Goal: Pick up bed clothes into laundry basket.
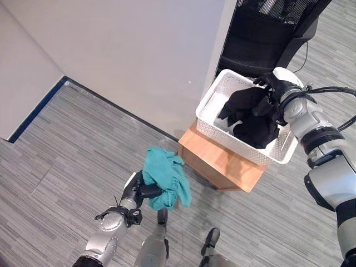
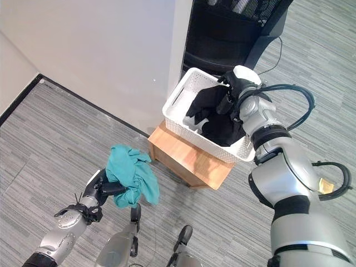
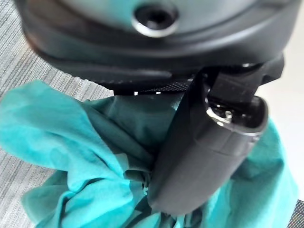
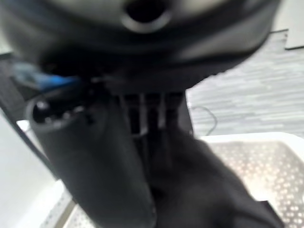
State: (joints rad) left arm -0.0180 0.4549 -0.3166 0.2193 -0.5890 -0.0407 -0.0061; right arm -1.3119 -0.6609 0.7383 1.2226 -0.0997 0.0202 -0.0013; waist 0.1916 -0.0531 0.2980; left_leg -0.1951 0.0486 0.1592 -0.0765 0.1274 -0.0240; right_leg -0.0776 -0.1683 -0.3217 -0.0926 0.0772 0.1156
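Nearby, black chair [image 1: 261,33] behind basket [image 1: 211,103].

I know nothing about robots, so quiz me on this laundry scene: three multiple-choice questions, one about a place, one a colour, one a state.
1. Where does the white laundry basket stand?
A. on the floor
B. on a low wooden stand
C. on the chair

2. What colour is the cloth held by the left hand?
A. teal
B. red
C. white

3. What is the right hand doing?
A. hanging open, holding nothing
B. releasing dark clothes over the basket
C. pushing the chair

Answers:
1 B, the wooden stand sits under it.
2 A, the teal cloth bunches in its fingers.
3 B, its fingers are opening to release the dark clothes.
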